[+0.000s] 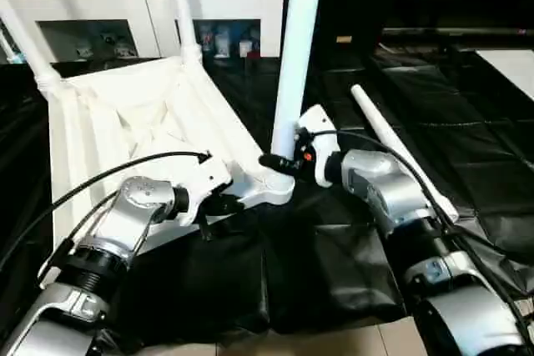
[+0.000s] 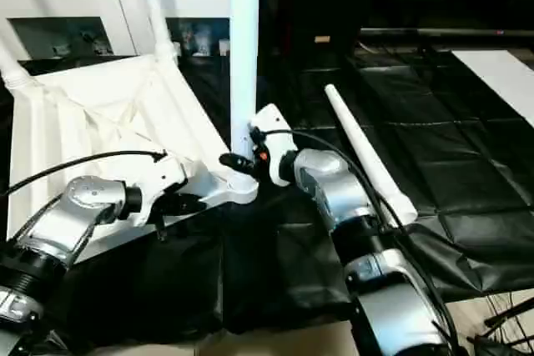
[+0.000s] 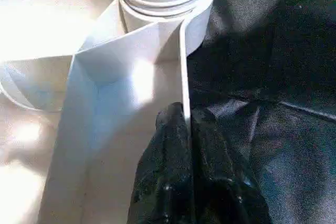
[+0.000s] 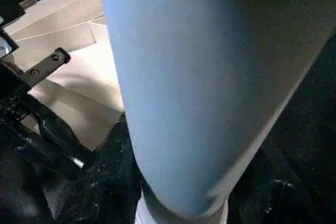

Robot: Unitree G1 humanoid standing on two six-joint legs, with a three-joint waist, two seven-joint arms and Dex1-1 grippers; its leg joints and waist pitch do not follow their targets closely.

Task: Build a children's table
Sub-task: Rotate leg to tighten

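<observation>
On the black-draped bench (image 1: 334, 281), the children's table lies upside down, and its white top (image 1: 108, 135) serves as the landmark here. At the top's far left corner one leg (image 1: 21, 35) stands in its socket, and a second leg (image 1: 181, 6) rises from the far corner beside it. At the near rim of the top, the left gripper (image 1: 219, 203) is pinched narrow on the thin edge wall, just short of the near-right corner socket (image 1: 271, 185); the left wrist view shows the black fingers (image 3: 176, 145) clamped either side of that wall, steadying the top. In that same corner socket stands a third leg (image 1: 296, 47), upright, with its ribbed end entering the socket. The right gripper (image 1: 284, 158), about half open, is closed round the foot of this leg just above the socket. How deep the leg sits is hard to judge, though it is probably not fully home. To the right of the top, well apart from it, the fourth leg (image 1: 400, 152) lies loose on the cloth.

So two legs look done, the third is being seated, and the fourth remains, along with turning the table onto its feet.
</observation>
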